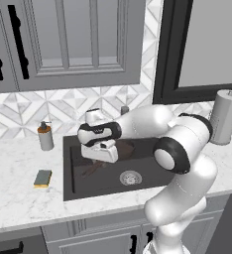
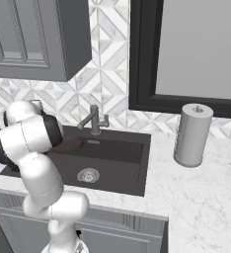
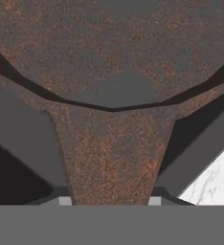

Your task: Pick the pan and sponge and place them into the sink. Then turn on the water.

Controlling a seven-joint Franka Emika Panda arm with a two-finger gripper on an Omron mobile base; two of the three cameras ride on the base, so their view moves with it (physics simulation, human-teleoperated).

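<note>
Over sink [image 1: 73,191], pan [image 3: 112,52] handle toward camera

Glossy white rounded arm [image 1: 187,163] segments with black joint bands, white claw housing.

A soap dispenser [image 1: 45,136] stands upright near the back edge of the white marble counter [image 1: 14,173]. A grey paper towel roll [image 2: 192,134] stands upright towards the counter's back right. Grey cabinets [image 1: 63,39] hang above.
</note>
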